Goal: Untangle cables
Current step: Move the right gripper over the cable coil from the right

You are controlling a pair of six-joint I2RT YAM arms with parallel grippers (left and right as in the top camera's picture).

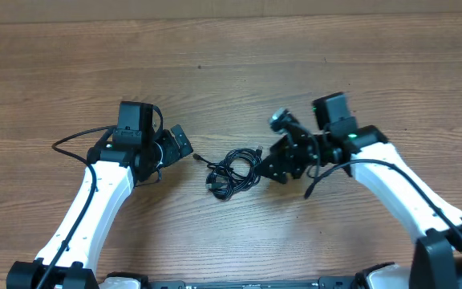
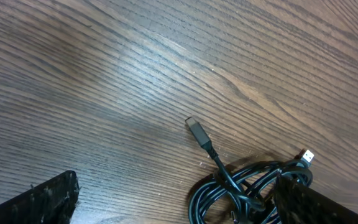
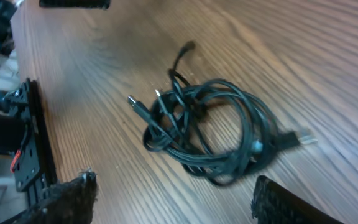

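Wood-grain tabletop [image 1: 231, 64], brown and matte, with thin black cables [image 1: 233, 172] in a small knotted bundle at its middle, glossy loops coiled round one another, small plug ends poking out (one flat plug [image 2: 194, 126] lying loose on the left side). Left gripper [image 2: 176, 183] spread wide just left of the bundle, holding nothing. Right gripper [image 3: 174, 186] also parted, rough-textured black pads [image 3: 73, 199] flanking the bundle's near edge, clamped on nothing.

cables [image 3: 210, 130]: knotted bundle on wood table [image 3: 328, 74] | right end effector [image 3: 173, 186]: fingers apart, bundle just ahead, not touching
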